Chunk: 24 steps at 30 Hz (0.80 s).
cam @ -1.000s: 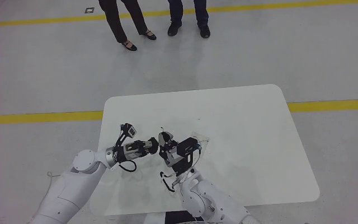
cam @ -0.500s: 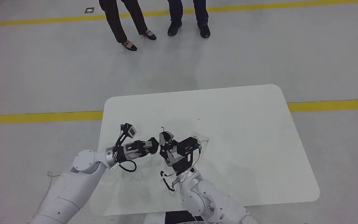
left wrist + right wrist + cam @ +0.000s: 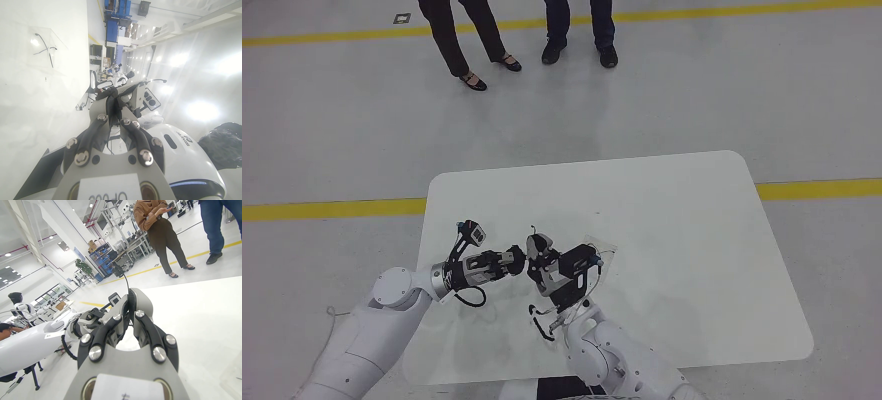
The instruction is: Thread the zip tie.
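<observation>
The thin black plastic zip tie (image 3: 126,281) is standing up out of the right gripper (image 3: 129,298), above the near part of the white rounded worktop (image 3: 692,220), and it is bending over toward its free end. The jaws of this gripper are pressing together on the lower part of the tie, with no gap between them. The left gripper (image 3: 113,98) is hanging just beside it, tip facing tip. Its jaws are also closed together. Whether they are pinching another part of the zip tie I cannot tell, because the place between them is dark.

I judge that you are now aligning the tail with the head. For this you are needing small, slow moves: bring only one arm and hold the other quiet. Turn the wrist so that the tail is pointing straight into the slot, not across it. The strip looks springy, so grip it near its end if you can. The clear plastic tray (image 3: 604,250) with spare black ties (image 3: 44,49) is lying near the right gripper, so be careful not to push it.
</observation>
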Tool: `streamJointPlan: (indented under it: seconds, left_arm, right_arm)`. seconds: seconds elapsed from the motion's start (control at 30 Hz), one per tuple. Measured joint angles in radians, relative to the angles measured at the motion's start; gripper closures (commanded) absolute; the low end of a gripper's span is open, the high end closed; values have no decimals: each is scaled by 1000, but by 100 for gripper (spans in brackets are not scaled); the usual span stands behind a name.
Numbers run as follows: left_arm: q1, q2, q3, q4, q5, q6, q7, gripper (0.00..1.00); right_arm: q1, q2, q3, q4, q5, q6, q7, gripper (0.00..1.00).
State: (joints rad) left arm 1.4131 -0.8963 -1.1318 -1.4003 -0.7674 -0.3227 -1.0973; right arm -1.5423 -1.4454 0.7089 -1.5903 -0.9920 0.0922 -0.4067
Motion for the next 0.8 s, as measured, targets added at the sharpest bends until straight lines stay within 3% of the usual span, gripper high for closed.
streamJointPlan:
  seconds: [0.8]
  left_arm:
    - [0, 0, 0, 0, 0, 0, 0, 100]
  right_arm:
    - [0, -16, 17, 20, 0, -8, 14, 100]
